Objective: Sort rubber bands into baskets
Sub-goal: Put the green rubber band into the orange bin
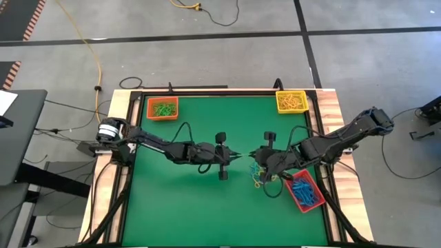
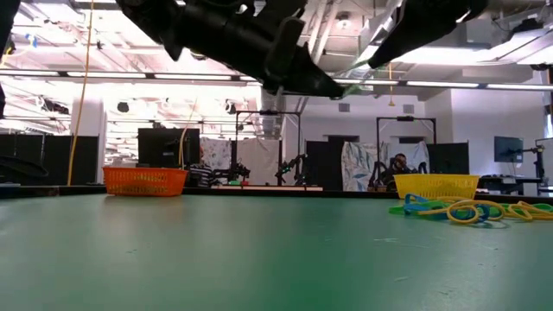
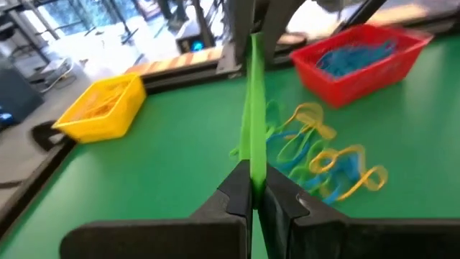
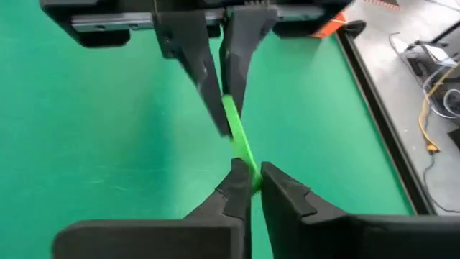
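A green rubber band (image 3: 251, 108) is stretched in the air between my two grippers over the middle of the green table. My left gripper (image 1: 234, 156) is shut on one end and my right gripper (image 1: 252, 156) on the other, tip facing tip. A loose pile of yellow, blue and green rubber bands (image 1: 258, 173) lies on the mat just near of the right gripper. The orange basket (image 1: 162, 108) holds green bands at the far left. The yellow basket (image 1: 291, 101) holds yellow bands at the far right. The red basket (image 1: 304, 191) holds blue bands at the near right. My left gripper pinches one end of the green band (image 3: 251, 171) between its two fingertips, coming almost level from the table's left. The band runs taut away from the fingers, clear of the table. My right gripper pinches the band's other end (image 4: 244, 155) between its fingertips, slanting down from the table's right. The band runs straight and taut to the left gripper's fingers (image 4: 205, 86), lifted clear.
Wooden rails (image 1: 337, 117) edge the table on both sides. Cables lie on the floor beyond the far edge. The mat's near left half (image 1: 179, 207) is bare. In the low view the pile (image 2: 471, 210) lies in front of the yellow basket (image 2: 436, 185).
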